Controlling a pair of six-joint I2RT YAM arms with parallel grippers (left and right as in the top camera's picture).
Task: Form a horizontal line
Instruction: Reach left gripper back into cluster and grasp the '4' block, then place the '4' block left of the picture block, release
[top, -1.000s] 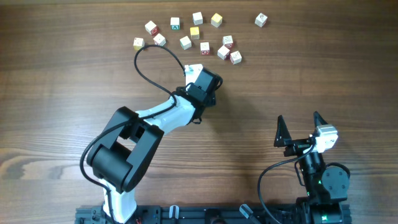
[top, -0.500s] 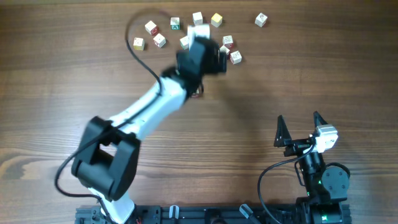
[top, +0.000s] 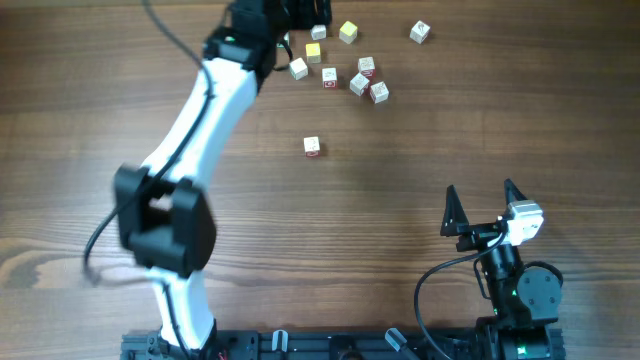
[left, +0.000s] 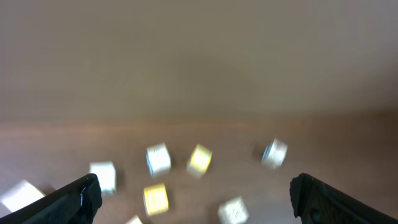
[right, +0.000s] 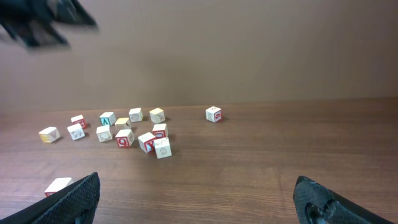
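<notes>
Wooden desk carries a loose scatter of small cubes near its far edge. Most are whitish with red or green prints, and two yellow cubes lie among them. They form no straight row, so the horizontal line is not yet made.

A lone cube lies well apart from the scatter, nearer the middle of the desk. It sits about where the left arm's wrist hovered a second ago, bent low just short of the scatter. Now the left arm stretches straight toward the far edge. Its wrist is over the left part of the scatter and hides the cubes that showed there before.

The left jaws are released and wide. In the left wrist view the two dark tips sit at the bottom corners with nothing between them, and blurred cubes lie on the desk beyond.

The right arm has not moved from the near right corner. The right jaws gape just as wide, empty, facing the scatter from well away. The other visible cubes lie where they lay a second ago.
</notes>
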